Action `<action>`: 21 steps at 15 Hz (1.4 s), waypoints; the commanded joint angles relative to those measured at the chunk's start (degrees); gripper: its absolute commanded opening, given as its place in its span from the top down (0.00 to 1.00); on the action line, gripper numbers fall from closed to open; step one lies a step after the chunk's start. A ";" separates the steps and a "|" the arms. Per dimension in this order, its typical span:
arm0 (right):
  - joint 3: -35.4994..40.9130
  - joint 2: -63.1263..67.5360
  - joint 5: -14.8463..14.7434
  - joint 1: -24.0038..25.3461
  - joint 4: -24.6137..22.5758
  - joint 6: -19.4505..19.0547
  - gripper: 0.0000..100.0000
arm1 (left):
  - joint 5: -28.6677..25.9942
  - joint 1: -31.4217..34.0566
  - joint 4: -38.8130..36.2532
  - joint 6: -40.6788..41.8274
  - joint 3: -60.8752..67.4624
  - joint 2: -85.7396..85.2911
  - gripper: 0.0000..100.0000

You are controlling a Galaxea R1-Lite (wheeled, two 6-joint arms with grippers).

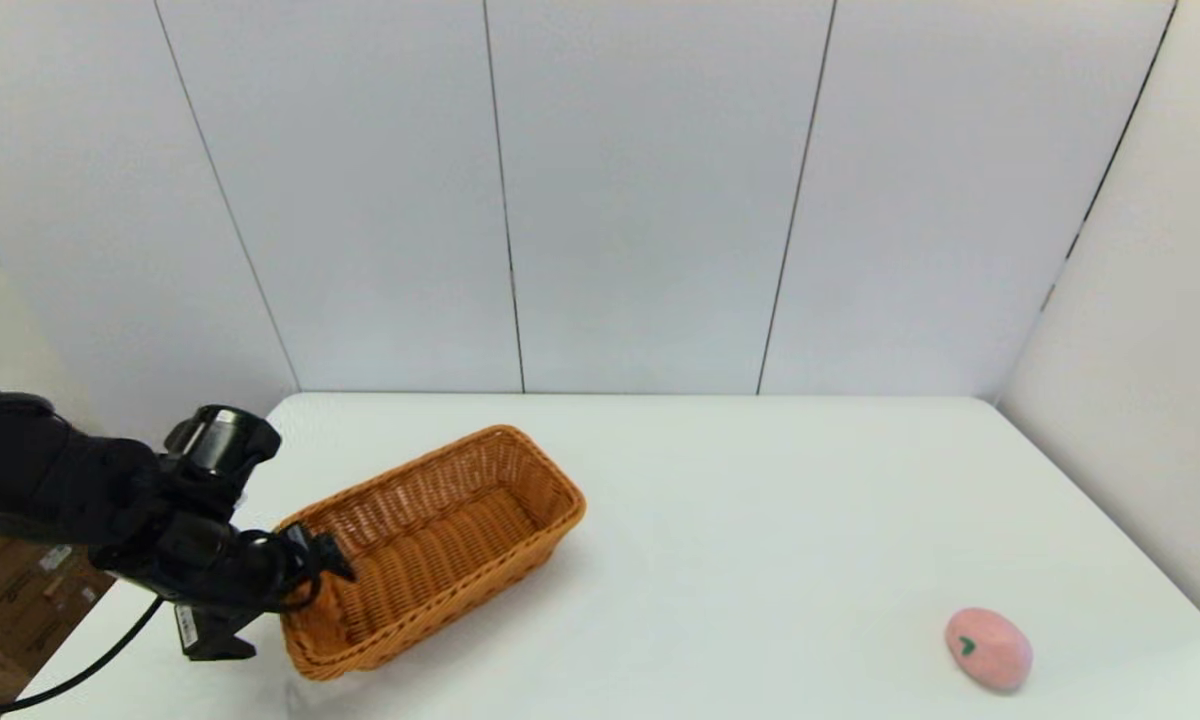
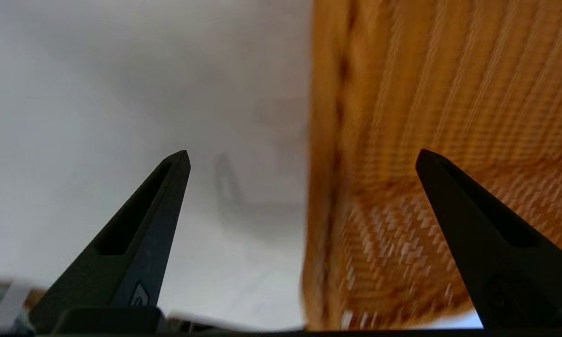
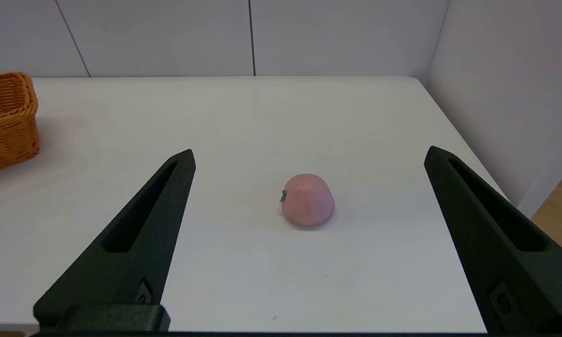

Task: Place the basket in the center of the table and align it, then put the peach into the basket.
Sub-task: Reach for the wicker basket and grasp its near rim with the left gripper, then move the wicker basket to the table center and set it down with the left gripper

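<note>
The basket (image 1: 430,550) is found on the left part of the bench (image 1: 760,520), toward nine o'clock from the bench's middle, and it lies askew, its long axis running from about seven o'clock to one o'clock. The left claw (image 1: 332,556) is set at the basket's near-left short end; in the left wrist view its fingers (image 2: 140,229) are seen spread wide, with the rim (image 2: 323,187) between them, one finger outside over the bench and the other over the woven inside, so nothing is pinched yet. The peach (image 1: 988,648) is left well apart from the basket, at about four o'clock near the bench's right front corner. The right claw (image 3: 309,154) is held spread, raised behind the peach, apparently idle. The step in hand is judged to be the gripping of the basket's end wall. Next, the fingers would need to be pressed together on the rim, after which the basket could be dragged toward the centre and turned square to the bench's edges; only then can the peach be fetched.
</note>
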 commanded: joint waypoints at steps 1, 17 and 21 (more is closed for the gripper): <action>0.00 -0.01 -0.03 0.02 -0.04 0.00 0.00 | 0.04 -1.41 -5.35 -1.52 -0.67 5.92 0.00; 0.00 -0.01 -0.03 0.02 0.04 0.09 0.00 | -1.72 -15.74 -5.88 -1.70 -2.52 -10.52 1.00; 0.00 -0.01 -0.03 0.02 0.04 0.09 0.00 | -1.63 -19.96 -5.88 -3.37 -10.78 -3.22 1.00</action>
